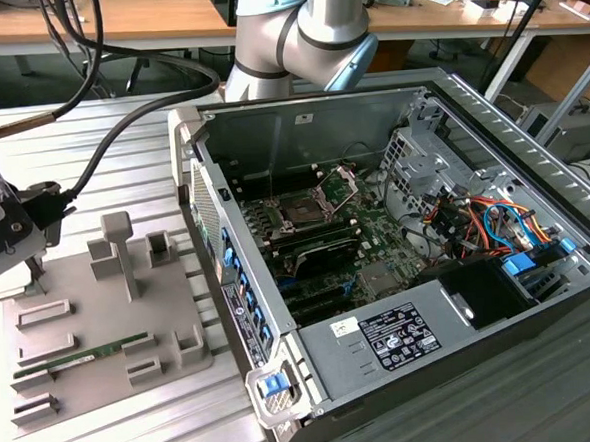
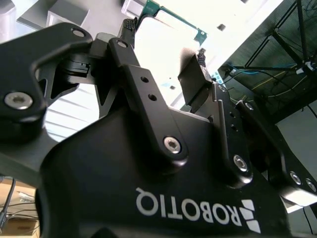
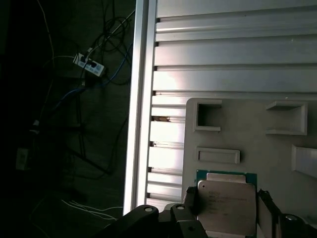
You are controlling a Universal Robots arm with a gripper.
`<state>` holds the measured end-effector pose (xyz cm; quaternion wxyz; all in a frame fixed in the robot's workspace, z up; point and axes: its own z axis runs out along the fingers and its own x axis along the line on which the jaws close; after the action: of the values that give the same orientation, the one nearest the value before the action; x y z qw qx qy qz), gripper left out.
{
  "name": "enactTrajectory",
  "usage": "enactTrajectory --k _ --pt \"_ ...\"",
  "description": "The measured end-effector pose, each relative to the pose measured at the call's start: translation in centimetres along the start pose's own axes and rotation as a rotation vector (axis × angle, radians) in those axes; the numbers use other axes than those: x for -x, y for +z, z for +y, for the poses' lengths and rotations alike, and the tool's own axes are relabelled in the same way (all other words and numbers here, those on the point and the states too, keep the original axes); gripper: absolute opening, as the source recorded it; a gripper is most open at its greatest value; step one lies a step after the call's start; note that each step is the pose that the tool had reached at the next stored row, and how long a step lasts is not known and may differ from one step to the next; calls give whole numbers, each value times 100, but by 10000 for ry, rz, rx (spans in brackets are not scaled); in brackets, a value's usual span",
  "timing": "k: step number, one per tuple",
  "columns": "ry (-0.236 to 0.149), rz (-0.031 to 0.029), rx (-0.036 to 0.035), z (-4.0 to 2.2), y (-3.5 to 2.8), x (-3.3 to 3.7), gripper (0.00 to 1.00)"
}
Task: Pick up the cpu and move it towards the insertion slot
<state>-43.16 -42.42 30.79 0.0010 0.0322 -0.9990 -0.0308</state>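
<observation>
Black gripper [image 3: 227, 206] brackets the silvery square cpu [image 3: 227, 196] over the grey fixture plate [image 3: 247, 129], chip's lower edge cut off; clamped or loose, cannot tell; dark silver-framed insertion slot [image 1: 302, 213] well apart

just one robot arm [image 1: 323, 19] with one gripper [image 2: 166, 39]; one cpu [image 3: 227, 206]; one insertion slot [image 1: 302, 210]; one open pc case [image 1: 489, 109]; one grey holder plate [image 1: 90, 314]; one green memory stick [image 1: 93, 352]

- The cpu [image 3: 227, 206] is cut off by the frame edge in the first wrist view.
- The arm [image 1: 308, 25] is cropped at the exterior view's top.
- Detail inside the insertion slot [image 1: 302, 213] is too small to be told.
</observation>
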Motion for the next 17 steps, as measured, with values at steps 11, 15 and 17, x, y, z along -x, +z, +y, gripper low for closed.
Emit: enactTrajectory --k 11,15,17 --pt "0 0 -1 2 -42 1 55" --pt "0 0 0 3 -56 0 55" --pt "0 0 0 4 -68 0 55"
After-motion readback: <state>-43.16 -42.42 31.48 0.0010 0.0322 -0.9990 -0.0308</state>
